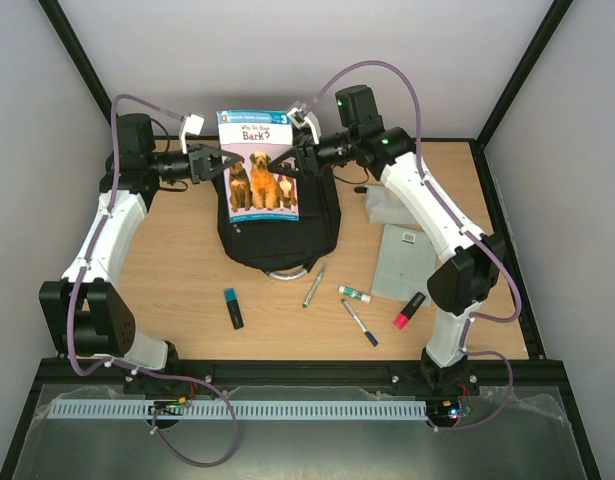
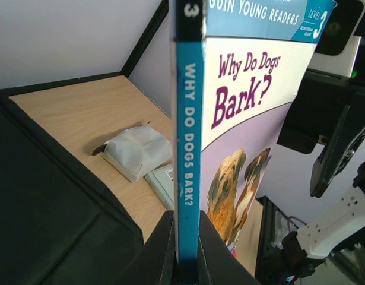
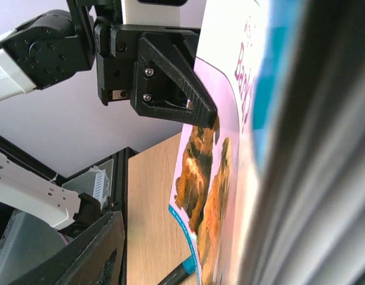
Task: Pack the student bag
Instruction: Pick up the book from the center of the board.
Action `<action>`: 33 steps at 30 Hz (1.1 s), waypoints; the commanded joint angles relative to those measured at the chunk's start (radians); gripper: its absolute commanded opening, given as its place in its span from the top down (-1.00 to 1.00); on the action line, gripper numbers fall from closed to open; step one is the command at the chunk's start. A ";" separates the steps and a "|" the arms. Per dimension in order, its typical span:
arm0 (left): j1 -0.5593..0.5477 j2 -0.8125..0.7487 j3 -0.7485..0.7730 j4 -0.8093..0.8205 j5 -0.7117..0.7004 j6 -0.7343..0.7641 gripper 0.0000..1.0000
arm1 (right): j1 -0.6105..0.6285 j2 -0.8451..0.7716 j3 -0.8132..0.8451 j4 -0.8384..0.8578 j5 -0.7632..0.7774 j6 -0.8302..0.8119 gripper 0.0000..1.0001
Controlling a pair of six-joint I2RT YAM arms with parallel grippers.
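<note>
We found the left end effector (image 1: pixel 219 163) clenched on the spine edge of the book (image 1: pixel 257 165), titled "Why Do Dogs Bark?". The right end effector (image 1: pixel 285 166) stood released: its jaws straddled the book's opposite edge, with one finger (image 3: pixel 93 249) clear of the cover. The book was held raised over the far part of the student bag (image 1: pixel 282 238). The student bag lay flat at the centre of the surface (image 1: pixel 167 260), between the two arms. A silver pen (image 1: pixel 314 286) lay just beside its near edge, and a whitish pouch (image 1: pixel 385 205) lay to its right.
</note>
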 commanded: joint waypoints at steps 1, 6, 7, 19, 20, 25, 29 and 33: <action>0.003 0.000 0.000 0.143 -0.009 -0.147 0.95 | 0.013 0.019 -0.014 0.027 -0.050 0.073 -0.03; 0.018 0.003 -0.018 0.188 -0.036 -0.226 0.95 | 0.013 0.013 -0.034 0.055 -0.062 0.121 0.09; 0.019 0.003 -0.020 0.192 -0.038 -0.233 0.95 | 0.011 0.012 -0.038 0.061 -0.059 0.132 0.11; 0.024 -0.009 -0.024 0.225 -0.032 -0.291 0.95 | -0.008 0.007 -0.095 0.115 -0.028 0.227 0.31; 0.024 -0.010 -0.024 0.220 -0.033 -0.285 0.95 | -0.010 0.006 -0.095 0.122 -0.027 0.235 0.33; 0.024 -0.011 -0.035 0.200 -0.029 -0.254 0.95 | -0.029 0.007 -0.076 0.159 -0.008 0.283 0.43; 0.024 -0.013 -0.039 0.196 -0.028 -0.245 0.95 | -0.040 0.009 -0.065 0.181 0.012 0.321 0.51; 0.024 -0.008 -0.033 0.186 -0.032 -0.233 0.95 | -0.041 0.010 -0.067 0.201 0.008 0.345 0.69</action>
